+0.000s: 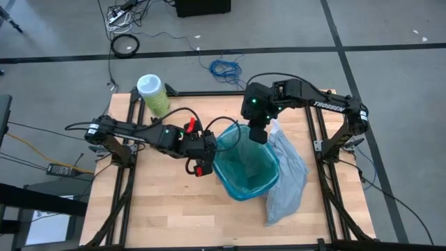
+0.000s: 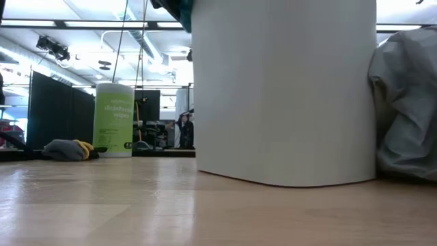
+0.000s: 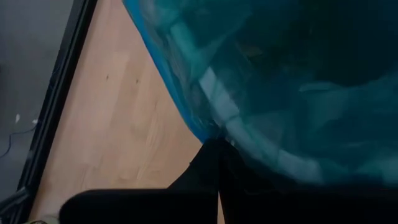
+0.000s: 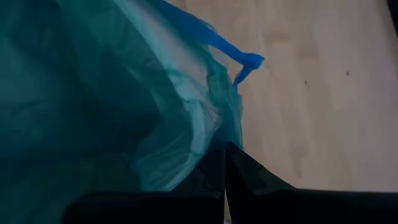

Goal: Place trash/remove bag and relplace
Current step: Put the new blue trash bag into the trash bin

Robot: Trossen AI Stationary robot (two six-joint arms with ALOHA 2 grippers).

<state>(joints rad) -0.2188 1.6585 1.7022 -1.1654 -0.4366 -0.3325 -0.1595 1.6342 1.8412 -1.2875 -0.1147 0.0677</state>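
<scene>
A white bin [image 2: 287, 89] stands mid-table, lined with a teal-green translucent bag [image 1: 244, 171] whose rim drapes over the bin's edge. The pale grey-white bag [image 1: 286, 183] lies crumpled on the table against the bin's right side. My left gripper [image 1: 214, 148] is at the bin's left rim, shut on the teal bag. At the bin's far rim, my right gripper [image 1: 259, 137] is shut on the same bag. The trash is out of view. My left gripper pinches the teal bag's rim edge [image 3: 210, 129] between its two shut fingers, slanting down from the table's left. The rim runs along the bin's left edge. How many layers are caught does not show. My right gripper pinches the teal bag's film near its rim [image 4: 208, 144] between its shut fingers, slanting down from the far side. The film bunches in loose folds at the tips, and a blue strip of the rim [image 4: 245, 62] sticks out beyond them.
A green wipes canister [image 1: 153, 94] stands at the table's far left corner. A small grey and yellow heap [image 2: 67, 149] lies beside it in the low view. Bare wood [image 1: 174, 209] lies along the near side and left of the bin.
</scene>
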